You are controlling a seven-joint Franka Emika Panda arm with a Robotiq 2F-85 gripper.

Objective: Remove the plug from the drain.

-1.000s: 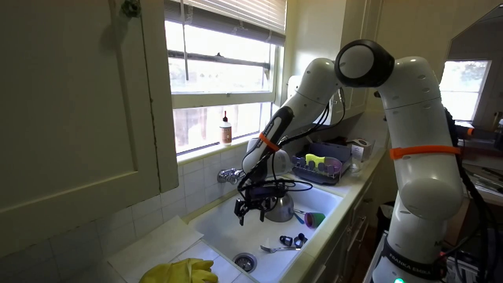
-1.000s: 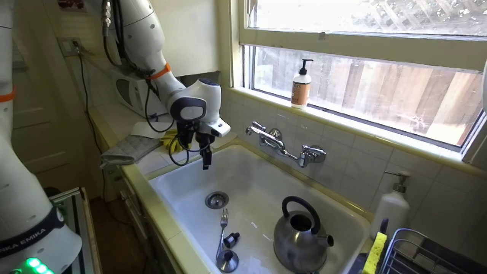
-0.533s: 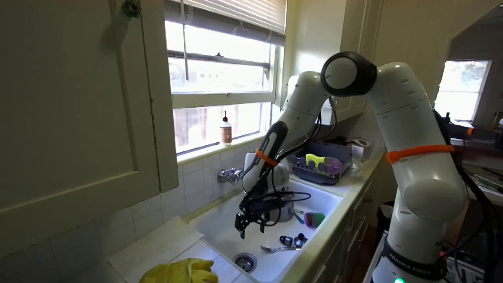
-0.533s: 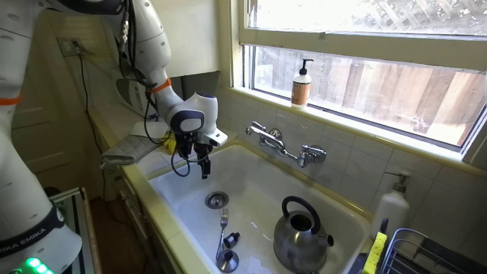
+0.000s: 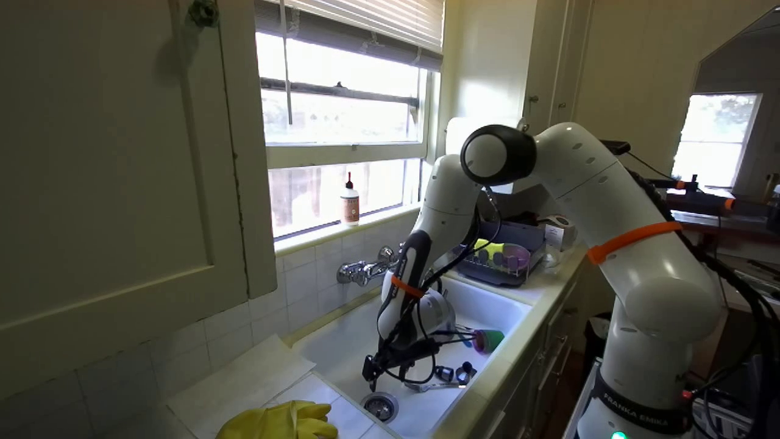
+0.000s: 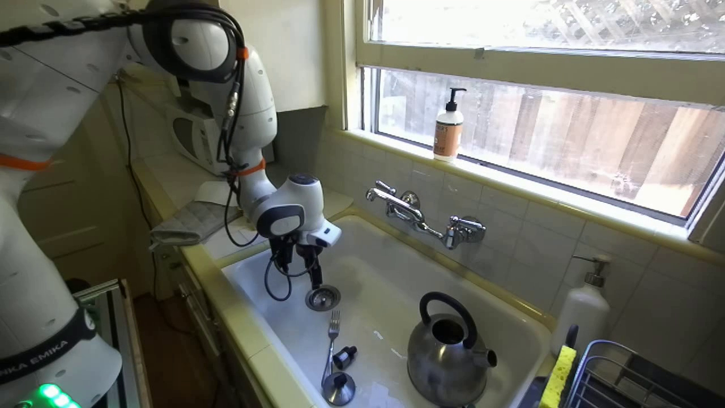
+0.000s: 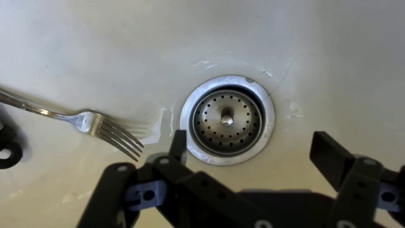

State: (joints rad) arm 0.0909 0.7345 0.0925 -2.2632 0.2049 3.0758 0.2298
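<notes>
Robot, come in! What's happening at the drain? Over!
Gripper open, holding nothing. Plug sitting in drain, untouched. Fork beside drain, nothing covering plug.

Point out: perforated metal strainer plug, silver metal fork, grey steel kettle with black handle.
Perforated metal strainer plug [image 7: 227, 121], wrist view: central knob.
Silver metal fork [image 7: 86, 122], wrist view: head behind the tines.
Grey steel kettle with black handle [image 6: 444, 362], in an exterior view: its body.
</notes>
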